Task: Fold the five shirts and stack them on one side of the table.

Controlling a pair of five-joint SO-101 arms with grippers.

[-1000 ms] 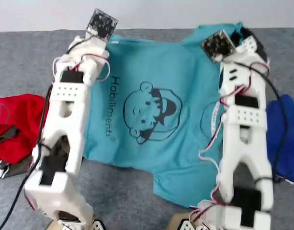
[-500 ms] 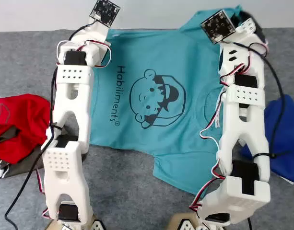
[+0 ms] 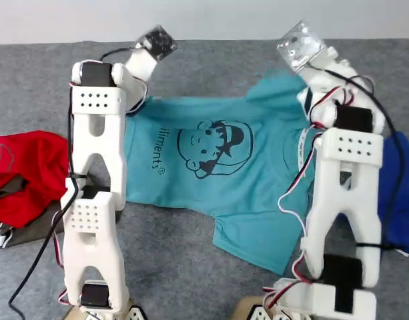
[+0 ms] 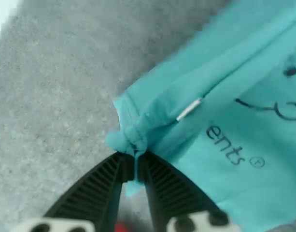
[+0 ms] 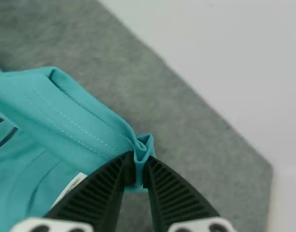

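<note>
The left claw [image 4: 134,162] is squeezed almost closed on a bunched corner of the teal shirt [image 4: 225,111]; the cloth is gathered into a small knot between its black ribbed fingers [image 4: 102,181], and the rest of the shirt runs away from the tips, print facing up. The right claw [image 5: 139,166] is narrowed to a slit as well; it pinches a folded tip of the same shirt along a stitched edge, with a white label showing close by on the cloth.

From the high view, the teal shirt lies spread on the grey surface [image 3: 191,67] between the left arm [image 3: 96,153] and the right arm [image 3: 344,173]; its far edge is drawn up at both corners toward the claws, and one sleeve points toward the near side. A crumpled red shirt [image 3: 24,173] sits just beside the left arm, partly over a dark cloth [image 3: 11,232]; a blue shirt [image 3: 399,193] lies at the right edge, partly behind the right arm.
</note>
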